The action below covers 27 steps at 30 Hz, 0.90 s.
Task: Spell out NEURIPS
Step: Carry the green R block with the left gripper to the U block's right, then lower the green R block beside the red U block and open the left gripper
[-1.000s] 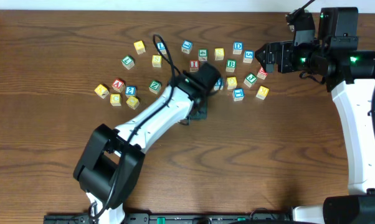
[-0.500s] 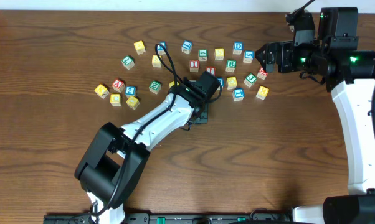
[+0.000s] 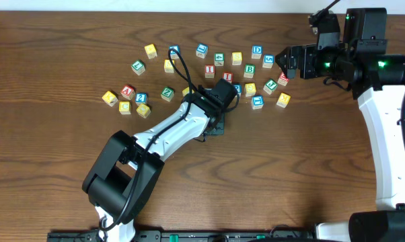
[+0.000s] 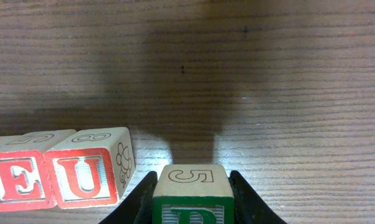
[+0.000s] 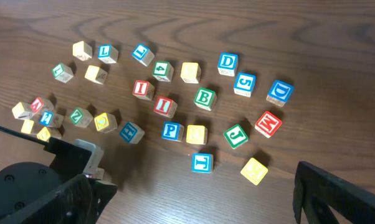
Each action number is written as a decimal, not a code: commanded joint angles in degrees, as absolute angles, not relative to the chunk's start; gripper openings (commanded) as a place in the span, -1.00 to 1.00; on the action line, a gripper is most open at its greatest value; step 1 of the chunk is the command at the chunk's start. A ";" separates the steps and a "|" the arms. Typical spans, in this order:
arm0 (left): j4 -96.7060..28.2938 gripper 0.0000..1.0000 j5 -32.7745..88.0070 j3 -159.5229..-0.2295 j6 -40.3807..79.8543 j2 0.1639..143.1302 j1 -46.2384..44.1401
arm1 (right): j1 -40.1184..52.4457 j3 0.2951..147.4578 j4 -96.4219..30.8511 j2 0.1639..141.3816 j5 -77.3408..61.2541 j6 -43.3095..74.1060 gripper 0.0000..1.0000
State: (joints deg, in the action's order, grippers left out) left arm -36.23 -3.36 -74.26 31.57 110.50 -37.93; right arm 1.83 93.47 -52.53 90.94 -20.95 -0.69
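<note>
Table (image 3: 310, 168) was wood, with loose cubes (image 3: 249, 69) scattered across the far middle. Left arm (image 3: 169, 128) reached from near left to just near of that scatter. Right arm (image 3: 384, 114) sat at far right, pointing left. Right gripper (image 3: 283, 62) was wide apart and held nothing, right of the scatter. Left gripper (image 4: 192, 202) was narrow, clamped on green cube (image 4: 190, 186), which had a 5 on top and its letter cut off by the frame edge. I could not tell whether it touched the table. U cube (image 4: 85, 177) sat just left of it with a gap between, and E cube (image 4: 19, 183) touched U's left side. P cube (image 5: 170, 130) and two I cubes (image 5: 165, 106) lay in the scatter.
</note>
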 commanded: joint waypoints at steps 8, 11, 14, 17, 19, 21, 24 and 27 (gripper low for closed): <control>-35.88 -0.56 -4.99 -72.84 33.82 111.48 -37.69 | 1.58 93.30 -52.58 91.09 -21.34 -1.37 0.98; -35.86 -0.56 -5.30 -72.58 34.44 111.50 -37.69 | 1.58 93.30 -52.58 91.09 -21.34 -1.37 0.98; -35.86 -0.56 -5.61 -72.42 34.72 111.50 -37.69 | 1.58 93.30 -52.58 91.09 -21.34 -1.34 0.98; -35.90 -0.56 -5.61 -72.34 34.83 111.50 -37.69 | 1.58 93.30 -52.58 91.09 -21.34 -1.34 0.99; -35.90 -0.56 -5.61 -72.16 34.94 111.50 -37.69 | 1.58 93.30 -52.58 91.09 -21.34 -1.37 0.98; -35.81 -0.56 -5.72 -71.92 35.33 111.55 -37.69 | 1.58 93.30 -52.58 91.09 -21.34 -1.37 0.99; -35.68 -0.56 -6.55 -71.66 36.21 111.57 -37.69 | 1.58 93.30 -52.58 91.09 -21.34 -1.37 0.98; -35.64 -0.56 -6.61 -71.57 36.36 111.57 -37.69 | 1.58 93.30 -52.58 91.09 -21.34 -1.37 0.99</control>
